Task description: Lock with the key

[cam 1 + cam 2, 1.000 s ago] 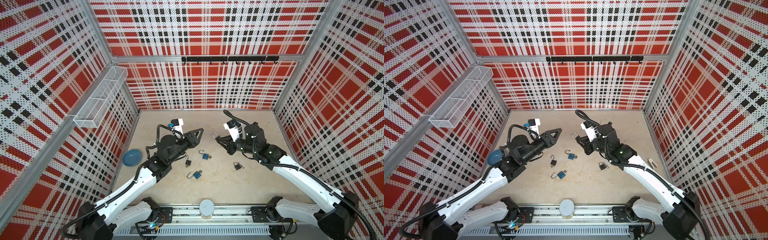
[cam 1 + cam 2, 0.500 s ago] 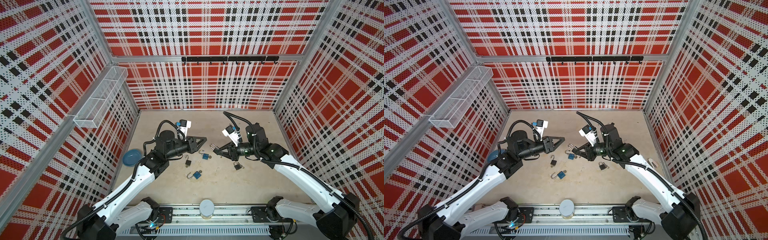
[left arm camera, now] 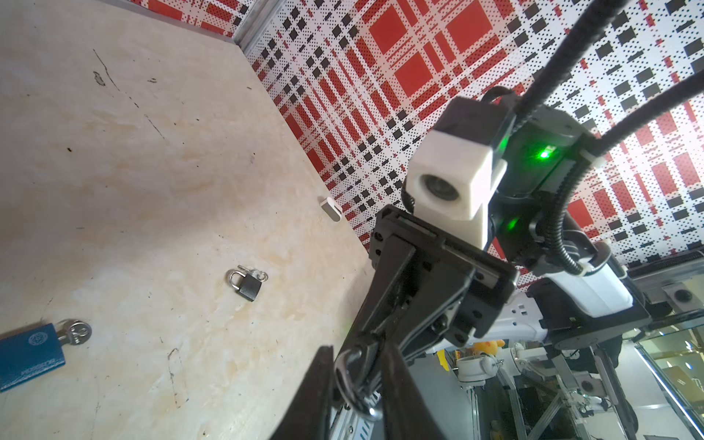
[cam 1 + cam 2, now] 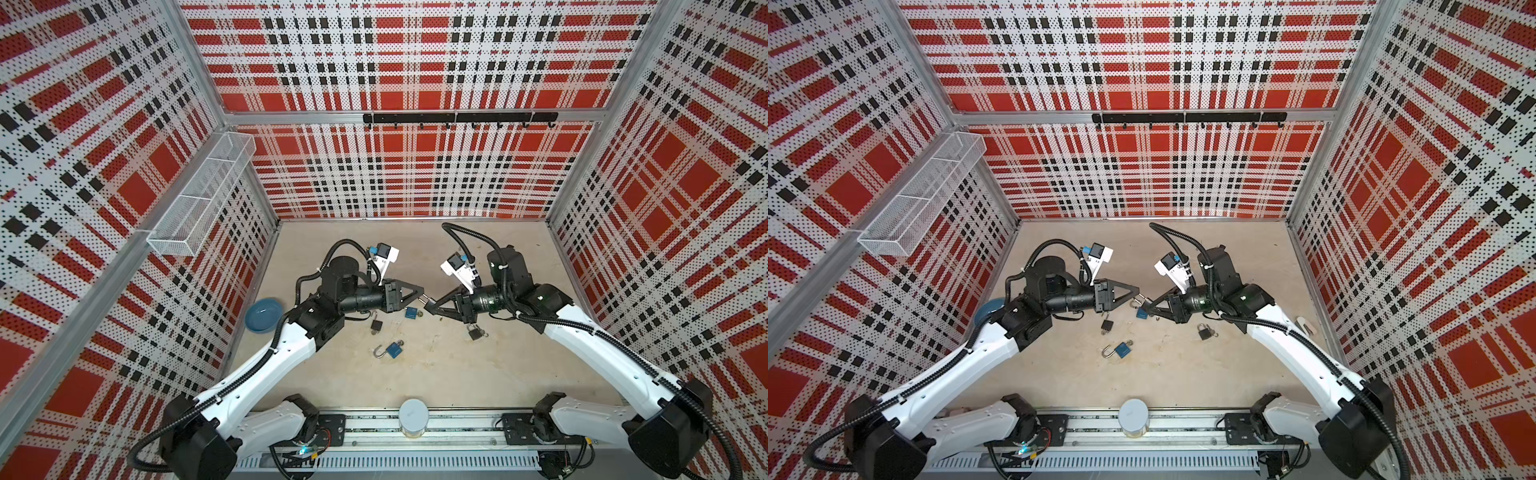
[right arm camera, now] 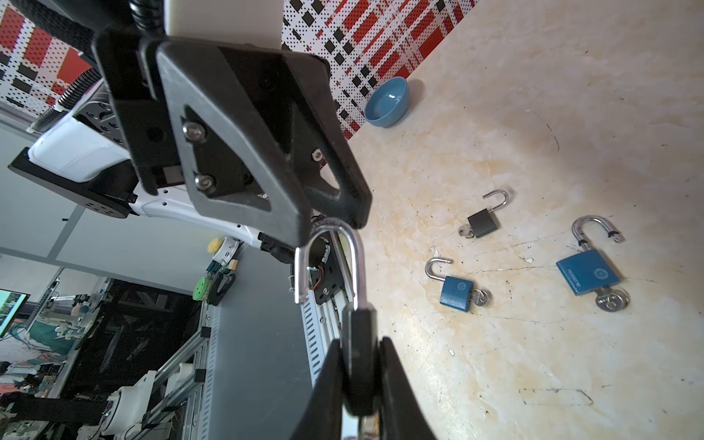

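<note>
My right pincer [image 5: 360,354] is pinching the body of a black padlock [image 5: 358,327], held up off the counter [image 5: 533,152]. Its shackle [image 5: 355,263] hangs open and pokes between the fingers [image 3: 312,396] of my left pincer [image 3: 354,365], which sit narrow on either side of it; I can't tell whether they actually clamp. Loose on the counter nearby: small blue padlock [image 5: 457,291], big blue padlock [image 5: 588,274] and an open dark padlock [image 5: 482,224], each with a key [image 5: 611,301] in it, plus a shut grey padlock [image 3: 247,285] near the right arm; blue bowl [image 5: 386,103] sits by the wall.
</note>
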`<move>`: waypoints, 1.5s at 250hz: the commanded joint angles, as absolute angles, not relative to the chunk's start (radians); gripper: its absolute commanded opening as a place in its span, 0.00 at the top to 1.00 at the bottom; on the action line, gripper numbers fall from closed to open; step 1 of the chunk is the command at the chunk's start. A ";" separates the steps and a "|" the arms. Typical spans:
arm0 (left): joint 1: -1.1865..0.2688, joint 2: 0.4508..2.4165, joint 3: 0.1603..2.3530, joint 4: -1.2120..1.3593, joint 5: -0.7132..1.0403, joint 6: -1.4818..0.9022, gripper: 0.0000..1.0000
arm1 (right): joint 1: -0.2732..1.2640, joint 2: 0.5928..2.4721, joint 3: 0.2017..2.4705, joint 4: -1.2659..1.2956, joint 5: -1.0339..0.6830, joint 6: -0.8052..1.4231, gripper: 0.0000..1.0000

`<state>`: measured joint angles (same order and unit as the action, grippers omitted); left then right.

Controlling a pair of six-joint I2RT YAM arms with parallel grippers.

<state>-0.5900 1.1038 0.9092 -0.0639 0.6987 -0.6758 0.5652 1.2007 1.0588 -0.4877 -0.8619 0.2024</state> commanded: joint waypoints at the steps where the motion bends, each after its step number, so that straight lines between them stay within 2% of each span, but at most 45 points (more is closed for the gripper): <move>1: -0.593 1.097 0.934 -0.110 0.720 -0.652 0.74 | 0.563 1.210 1.107 -0.454 -0.895 0.193 1.00; 113: -0.572 1.061 0.921 -0.125 0.723 -0.648 0.81 | 0.562 1.212 1.112 -0.428 -0.918 0.216 1.00; 229: -0.556 1.064 0.920 -0.077 0.739 -0.680 0.81 | 0.562 1.219 1.108 -0.423 -0.933 0.224 1.00; 375: -0.547 1.073 0.891 -0.078 0.743 -0.666 1.00 | 0.562 1.213 1.098 -0.353 -1.010 0.289 1.00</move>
